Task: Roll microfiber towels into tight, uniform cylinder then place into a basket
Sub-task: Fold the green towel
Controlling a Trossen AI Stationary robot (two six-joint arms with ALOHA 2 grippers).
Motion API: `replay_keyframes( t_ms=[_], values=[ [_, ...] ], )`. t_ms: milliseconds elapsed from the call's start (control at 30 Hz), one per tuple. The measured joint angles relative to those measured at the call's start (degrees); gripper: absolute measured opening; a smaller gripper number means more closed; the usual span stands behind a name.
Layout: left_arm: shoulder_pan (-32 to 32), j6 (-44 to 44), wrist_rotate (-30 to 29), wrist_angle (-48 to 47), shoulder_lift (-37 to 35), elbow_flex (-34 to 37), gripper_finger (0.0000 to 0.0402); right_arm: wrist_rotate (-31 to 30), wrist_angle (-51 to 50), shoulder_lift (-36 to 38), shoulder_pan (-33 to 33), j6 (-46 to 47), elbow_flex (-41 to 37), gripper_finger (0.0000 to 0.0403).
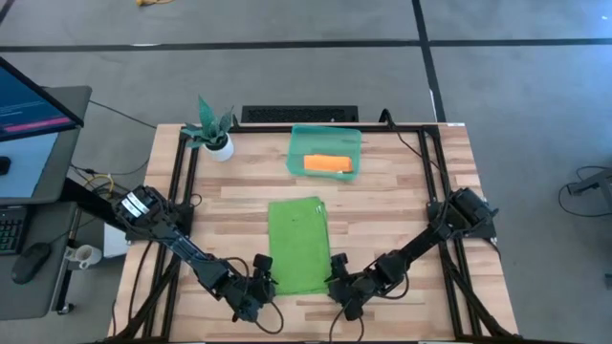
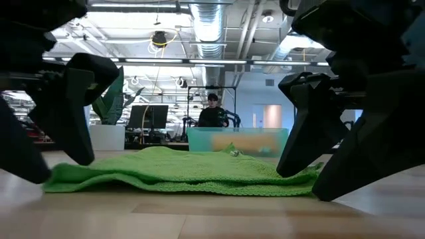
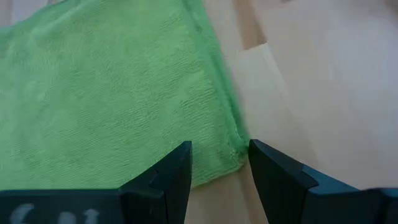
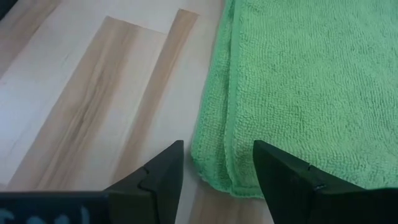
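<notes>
While both dark arms reached low over the pale wooden table (image 1: 402, 182), two microfiber towels and one basket were in sight. A bright green microfiber towel (image 1: 298, 245) lay flat as a folded rectangle on the table. Beyond the green towel's far edge stood a shallow rectangular basket of translucent teal plastic (image 1: 325, 141), and inside it lay an orange towel (image 1: 328, 164) in a compact shape; whether it was rolled or folded could not be made out. A small green plant in a white pot (image 1: 214, 133) stood beside the basket.

At the green towel's near left corner sat the left gripper (image 1: 263, 284), its two fingers (image 3: 168, 180) spread apart, with the corner lying in the gap between them. At the green towel's near right corner sat the right gripper (image 1: 337, 284), fingers (image 4: 155, 177) likewise spread, the layered folded edge lying between them. Neither pair pinched the cloth.

From table height, the grippers loomed dark and cut off on either side of the green towel, and the basket's contents showed only as an orange blur. A person (image 2: 212, 114) stood far behind the basket.
</notes>
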State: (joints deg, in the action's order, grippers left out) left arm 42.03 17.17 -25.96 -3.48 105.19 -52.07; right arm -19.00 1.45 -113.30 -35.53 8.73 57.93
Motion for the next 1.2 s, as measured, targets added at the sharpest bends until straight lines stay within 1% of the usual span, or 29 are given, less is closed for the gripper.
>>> replay_keyframes(
  t_ms=[100, 200, 367, 500, 567, 700, 800, 867, 933, 1067, 1133, 1200],
  values=[
    [0.03, -0.02, 2.83, 1.09, 0.00, 0.00, 0.0153, -0.11, -0.20, 0.00, 0.00, 0.35, -0.02, 0.0214],
    [0.21, -0.26, 3.81, 2.85, 0.00, 0.00, 0.0153, 0.34, -0.36, 0.00, 0.29, 1.93, -0.07, 0.0214],
    [-0.21, -1.81, 1.71, 3.23, 0.03, 0.00, 0.0153, 1.16, -0.41, -0.04, 0.66, 2.42, -0.09, 0.0214],
    [-1.30, -1.89, 3.04, 4.04, 2.83, -0.26, 0.0153, 1.16, -0.40, -0.07, 0.66, 2.45, -0.13, 0.0214],
    [-1.44, -1.91, 2.62, 4.32, 4.25, -0.70, 0.0153, 1.17, -0.49, -0.08, 0.66, 2.46, -0.13, 0.0214],
    [-1.36, 1.05, 0.31, 3.88, 4.71, -0.94, 0.0153, 1.33, -0.48, -0.11, 0.66, 2.47, -0.13, 0.0214],
    [-0.89, 2.75, 0.20, 3.67, 4.55, -0.90, 0.0143, 2.58, -0.58, -0.11, 0.74, 2.81, -0.13, 0.0210],
    [-0.62, 3.57, 0.09, 3.18, 4.57, -0.90, 0.0123, 2.79, -0.67, -0.13, 0.74, 3.96, -0.13, 0.0196],
    [-0.19, 3.78, 0.08, 2.79, 4.61, -0.91, 0.0093, 3.55, -0.68, -0.15, 0.74, 4.78, -0.13, 0.0171],
    [0.08, 3.02, -0.28, 3.02, 4.68, -0.90, 0.0021, 3.89, -0.79, -0.15, 0.72, 4.76, -0.13, 0.0102],
    [0.05, 2.46, -0.64, 3.54, 4.68, -0.80, 0.0009, 3.68, -0.87, -0.15, 0.74, 4.74, -0.19, 0.0064],
    [0.05, 1.95, -0.90, 4.22, 4.57, -0.74, 0.0011, 3.61, -1.07, -0.15, 0.78, 4.74, -0.20, 0.0029]
  ],
)
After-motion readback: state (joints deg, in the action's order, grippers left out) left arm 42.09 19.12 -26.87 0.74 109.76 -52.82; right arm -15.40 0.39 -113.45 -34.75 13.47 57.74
